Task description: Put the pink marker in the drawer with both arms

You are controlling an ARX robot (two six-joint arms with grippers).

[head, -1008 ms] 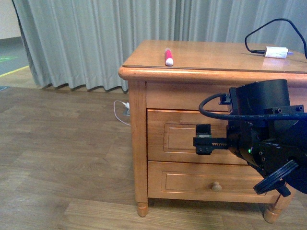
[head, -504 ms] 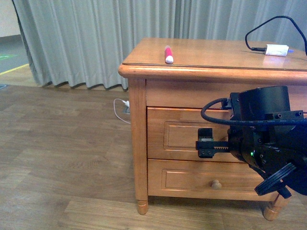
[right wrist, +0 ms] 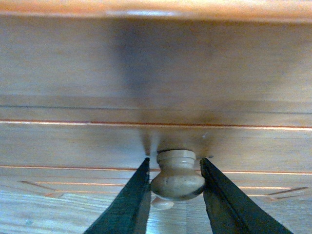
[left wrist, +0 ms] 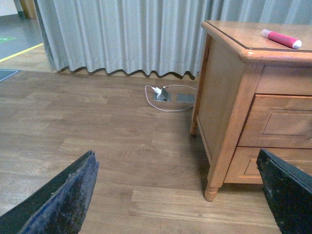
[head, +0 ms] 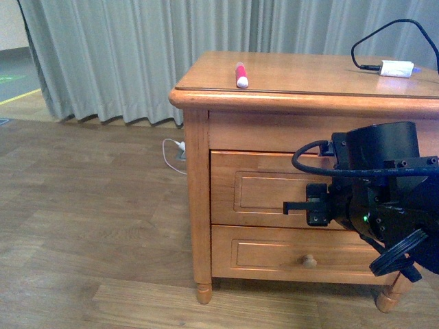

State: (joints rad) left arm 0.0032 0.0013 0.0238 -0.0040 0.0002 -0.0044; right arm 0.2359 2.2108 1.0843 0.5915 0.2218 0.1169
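Note:
The pink marker [head: 241, 75] lies on top of the wooden nightstand near its front left edge; it also shows in the left wrist view [left wrist: 281, 38]. The upper drawer [head: 260, 192] looks closed. My right gripper [head: 305, 205] is at the drawer front, and in the right wrist view my right gripper [right wrist: 174, 163] is shut on the round metal knob [right wrist: 177, 178], one finger on each side. My left gripper [left wrist: 175, 161] is open and empty, low over the floor to the left of the nightstand. It does not show in the front view.
The lower drawer [head: 274, 255] with its knob [head: 310, 261] sits under the upper one. A white adapter [head: 396, 68] with a black cable lies at the back right of the top. A white cable [left wrist: 163, 93] lies on the floor before the grey curtain [head: 137, 62].
My right arm has shifted a little to the right and down along the upper drawer front. The marker has not moved on the nightstand.

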